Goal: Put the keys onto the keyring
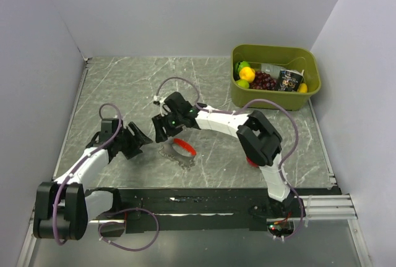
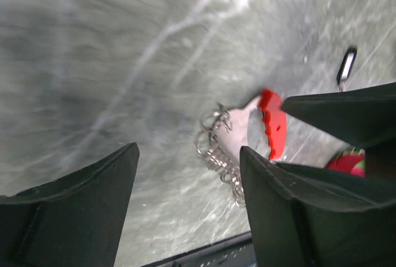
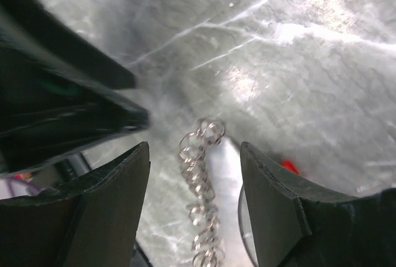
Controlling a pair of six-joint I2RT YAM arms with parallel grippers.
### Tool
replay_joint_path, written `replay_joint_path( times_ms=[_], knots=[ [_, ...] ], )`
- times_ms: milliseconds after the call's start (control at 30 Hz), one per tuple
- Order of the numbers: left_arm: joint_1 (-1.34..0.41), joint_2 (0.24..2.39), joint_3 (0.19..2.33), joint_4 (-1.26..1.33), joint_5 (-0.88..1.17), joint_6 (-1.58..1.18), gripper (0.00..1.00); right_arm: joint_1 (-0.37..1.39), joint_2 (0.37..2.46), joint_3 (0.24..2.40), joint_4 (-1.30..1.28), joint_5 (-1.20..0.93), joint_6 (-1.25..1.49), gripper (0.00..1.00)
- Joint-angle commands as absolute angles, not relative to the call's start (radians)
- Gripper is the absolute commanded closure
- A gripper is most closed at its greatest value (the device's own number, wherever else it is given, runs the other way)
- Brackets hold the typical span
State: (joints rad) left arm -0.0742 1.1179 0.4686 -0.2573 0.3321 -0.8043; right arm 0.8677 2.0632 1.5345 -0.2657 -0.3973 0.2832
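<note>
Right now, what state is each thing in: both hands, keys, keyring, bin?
left hand: open, empty, near the keys.
right hand: open, empty, above the keys.
keys: loose on the table, ungripped.
keyring: on the table, joined to the keys.
green bin: upright, fruit inside.

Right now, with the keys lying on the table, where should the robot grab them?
Probably the keys' curved red piece, coming straight down from above and pinching across its narrow width. It lies flat on the table and looks solid, while the silvery chain of rings joined to it is loose and thin and would likely slip.
</note>
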Motion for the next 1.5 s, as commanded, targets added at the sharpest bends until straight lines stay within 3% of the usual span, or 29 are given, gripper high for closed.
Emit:
replay_joint_path(
  times_ms=[0,333,533,633,767,1033,1467],
  knots=[
    [-0.009,1.048,0.450,-0.268,0.305,-0.848,0.25,0.890,2.132,1.632,-0.403,-0.344,0.247,0.33],
    [0.040,1.068,0.425,-0.221,0.383,-0.844,0.24,0.904,2.203,1.683,-0.423,-0.364,0.249,0.45],
    [0.041,1.066,0.425,-0.213,0.399,-0.838,0.24,0.904,2.210,1.675,-0.402,-0.390,0.265,0.67],
    [0.041,1.068,0.423,-0.207,0.406,-0.834,0.24,0.902,2.201,1.666,-0.399,-0.391,0.268,0.85],
    [0.043,1.071,0.420,-0.195,0.420,-0.830,0.24,0.904,2.157,1.643,-0.391,-0.380,0.256,1.00],
    [0.041,1.037,0.429,-0.169,0.477,-0.805,0.25,0.902,2.046,1.557,-0.361,-0.357,0.216,1.00],
    [0.040,0.848,0.569,-0.178,0.626,-0.690,0.28,0.870,1.679,1.332,-0.223,-0.411,0.201,1.00]
  ],
)
